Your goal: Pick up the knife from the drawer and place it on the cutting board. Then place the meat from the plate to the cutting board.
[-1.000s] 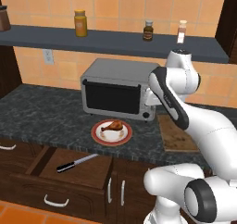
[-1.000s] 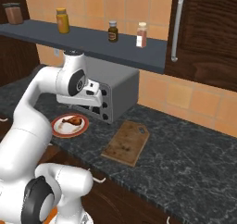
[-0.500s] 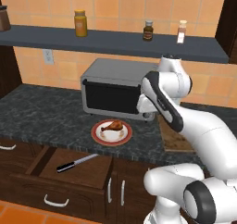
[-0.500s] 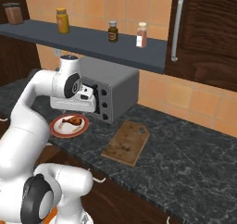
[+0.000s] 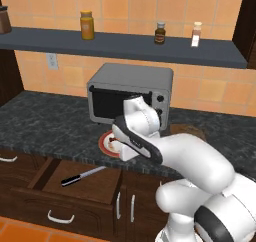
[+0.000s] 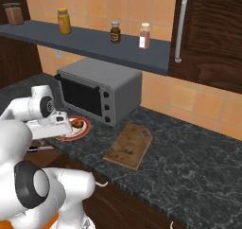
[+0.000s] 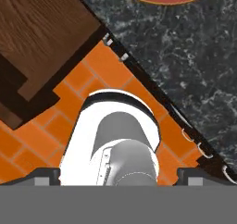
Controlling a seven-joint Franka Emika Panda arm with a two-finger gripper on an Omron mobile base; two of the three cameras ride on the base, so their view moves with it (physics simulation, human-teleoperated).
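The knife, black-handled with a silver blade, lies in the open drawer below the counter. A red-rimmed plate sits on the counter in front of the microwave, and the meat rests on it. The wooden cutting board lies to the plate's right, with nothing on it. My gripper hangs in the air in front of the counter, short of the plate and to the right of the drawer. It points down and is open, with nothing between its fingertips.
A grey microwave stands behind the plate. A shelf above carries spice jars. The hand's view shows the dark counter edge, the drawer's wood and orange floor tiles.
My arm has swung down from in front of the microwave to the space in front of the counter, short of the plate. The gripper stayed open. Knife, plate and board have not moved.
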